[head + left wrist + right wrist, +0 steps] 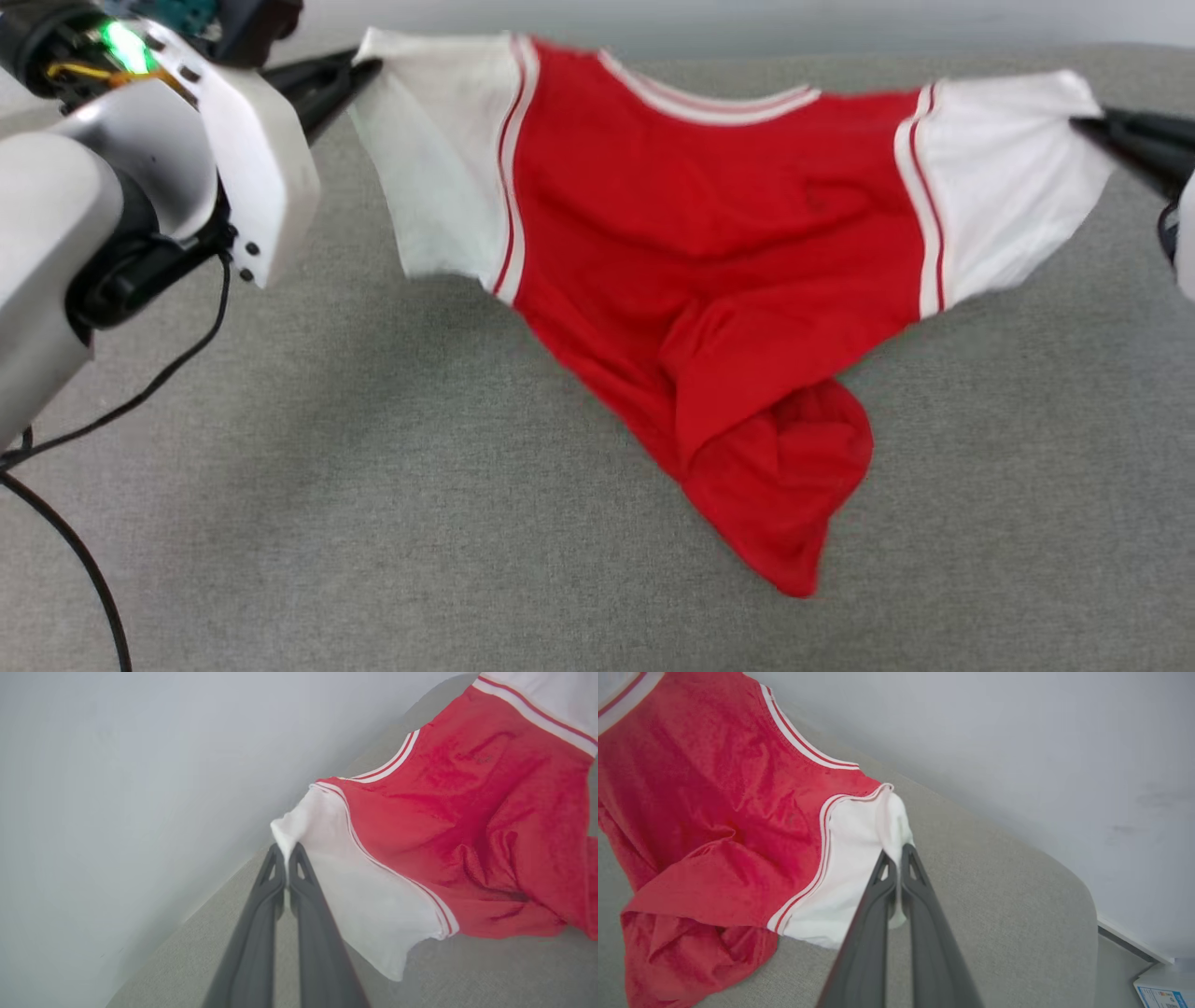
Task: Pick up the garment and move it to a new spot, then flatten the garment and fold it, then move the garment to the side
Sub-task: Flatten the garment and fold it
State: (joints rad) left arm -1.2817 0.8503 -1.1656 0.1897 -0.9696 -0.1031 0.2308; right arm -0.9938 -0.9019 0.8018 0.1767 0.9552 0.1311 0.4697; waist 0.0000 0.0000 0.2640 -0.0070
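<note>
The garment [709, 243], a red T-shirt with white sleeves and striped trim, hangs stretched between my two grippers above the grey surface [373, 485]. Its red lower part sags in folds and rests on the surface at the front. My left gripper [369, 63] is shut on the tip of the left white sleeve [327, 858], as the left wrist view shows with the left gripper [286, 851] pinching cloth. My right gripper [1083, 123] is shut on the right white sleeve [859, 858]; in the right wrist view the right gripper [896, 851] clamps the sleeve's edge. No lettering shows.
A pale wall [140, 788] rises just behind the grey surface's far edge. The surface's rounded corner [1073, 891] drops off at the right, with a white box [1164, 989] on the floor beyond. A black cable [140, 392] hangs from my left forearm [140, 159].
</note>
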